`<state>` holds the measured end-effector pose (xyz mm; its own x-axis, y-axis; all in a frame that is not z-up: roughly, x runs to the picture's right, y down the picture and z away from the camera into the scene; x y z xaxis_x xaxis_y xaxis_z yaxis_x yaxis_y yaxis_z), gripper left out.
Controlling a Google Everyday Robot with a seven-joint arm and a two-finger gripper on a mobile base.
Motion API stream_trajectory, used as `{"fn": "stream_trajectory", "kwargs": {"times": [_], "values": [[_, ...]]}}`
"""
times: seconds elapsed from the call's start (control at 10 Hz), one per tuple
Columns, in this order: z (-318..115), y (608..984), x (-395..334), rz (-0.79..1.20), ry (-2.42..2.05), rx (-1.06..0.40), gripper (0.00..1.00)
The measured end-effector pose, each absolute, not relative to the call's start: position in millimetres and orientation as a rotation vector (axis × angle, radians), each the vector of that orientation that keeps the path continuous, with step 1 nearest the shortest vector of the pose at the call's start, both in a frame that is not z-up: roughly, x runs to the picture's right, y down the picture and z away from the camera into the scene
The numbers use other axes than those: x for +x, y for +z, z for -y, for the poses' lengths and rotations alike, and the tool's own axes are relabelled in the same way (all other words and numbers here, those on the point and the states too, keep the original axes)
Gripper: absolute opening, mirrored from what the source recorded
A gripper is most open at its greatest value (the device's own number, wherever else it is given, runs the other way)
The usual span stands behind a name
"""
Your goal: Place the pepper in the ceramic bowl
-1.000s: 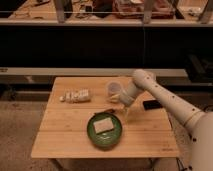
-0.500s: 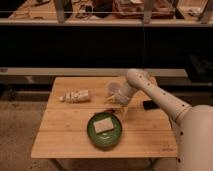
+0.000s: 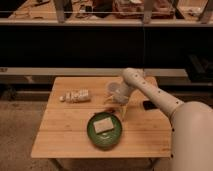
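Note:
The ceramic bowl (image 3: 90, 134) is a shallow glossy green dish at the table's front middle, with a pale square slab (image 3: 103, 125) lying in it. My white arm reaches in from the right and bends down over the table. The gripper (image 3: 116, 106) hangs just behind the bowl's far right rim, in front of a translucent cup (image 3: 113, 90), and its fingers look spread apart with nothing clearly between them. A small reddish sliver that may be the pepper (image 3: 110, 102) lies on the wood beside the left finger, below the cup. I cannot tell whether the finger touches it.
A white bottle (image 3: 76, 95) lies on its side at the table's back left. A flat black object (image 3: 150, 105) sits near the right edge under my arm. Dark shelving runs behind the wooden table (image 3: 60, 130).
My arm has shifted slightly left. The gripper has come down a little in front of the cup. The bowl, slab and bottle have not moved.

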<state>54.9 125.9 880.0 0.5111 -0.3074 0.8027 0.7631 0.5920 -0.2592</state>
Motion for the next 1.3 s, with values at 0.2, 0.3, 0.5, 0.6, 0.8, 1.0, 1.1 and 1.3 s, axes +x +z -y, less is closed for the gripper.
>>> {"fn": "stream_trajectory", "kwargs": {"times": [0.2, 0.3, 0.5, 0.6, 0.8, 1.0, 1.1, 1.3], "values": [[-130, 884, 54, 0.773, -0.709, -0.692, 0.76], [-132, 886, 54, 0.768, -0.706, -0.709, 0.76], [-133, 888, 53, 0.763, -0.705, -0.724, 0.73], [-134, 889, 52, 0.758, -0.706, -0.731, 0.64], [-133, 891, 49, 0.751, -0.705, -0.740, 0.44], [-136, 891, 48, 0.746, -0.697, -0.748, 0.24], [-137, 891, 49, 0.743, -0.692, -0.753, 0.13], [-141, 891, 49, 0.737, -0.687, -0.765, 0.00]]}}
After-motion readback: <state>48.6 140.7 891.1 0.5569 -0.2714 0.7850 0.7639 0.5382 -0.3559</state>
